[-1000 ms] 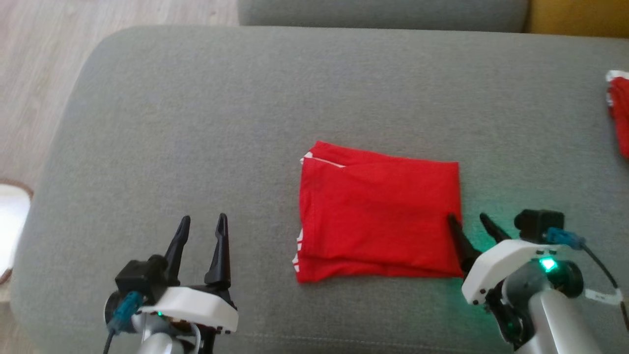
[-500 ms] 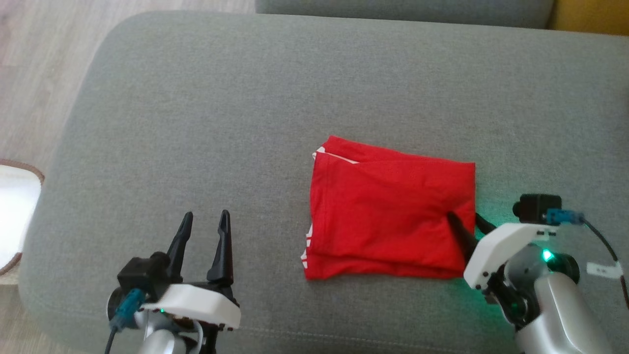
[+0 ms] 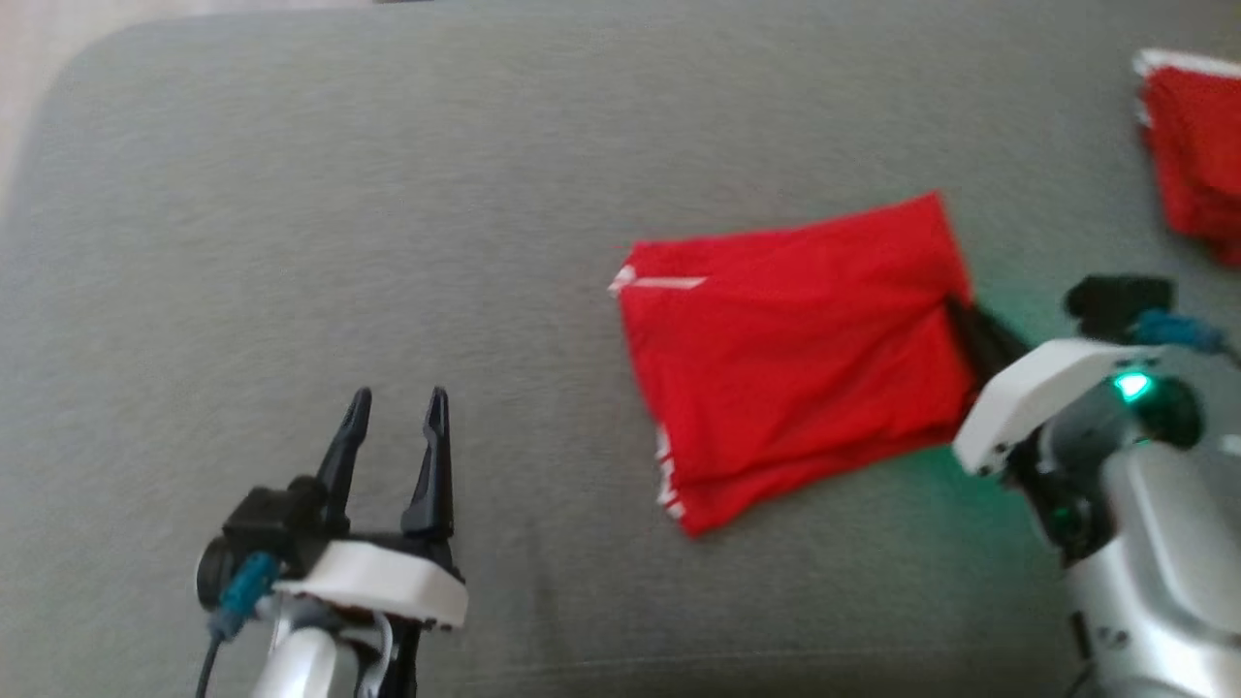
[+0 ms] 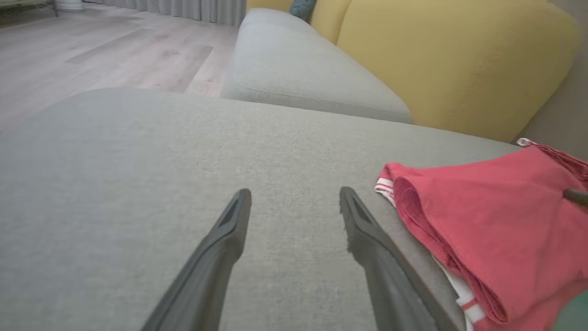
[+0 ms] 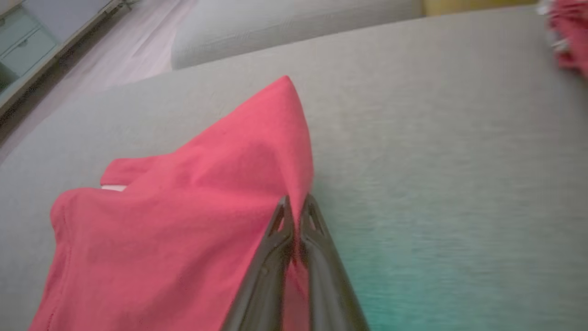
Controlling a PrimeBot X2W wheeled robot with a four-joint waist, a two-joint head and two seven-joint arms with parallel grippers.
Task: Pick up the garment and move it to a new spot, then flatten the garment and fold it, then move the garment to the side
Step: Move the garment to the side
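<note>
Grey cushion point(image 3: 388, 194) bears red garment point(image 3: 795, 359) pinched by right pincer point(image 5: 296, 201).

The right hand point(image 3: 958, 312) grips an edge of the red garment point(image 3: 795, 368), apparently folded, on the grey cushion point(image 3: 291, 194).

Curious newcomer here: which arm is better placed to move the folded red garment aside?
Right: the right gripper is shut on the garment's edge; the left gripper hangs open, apart from it.
</note>
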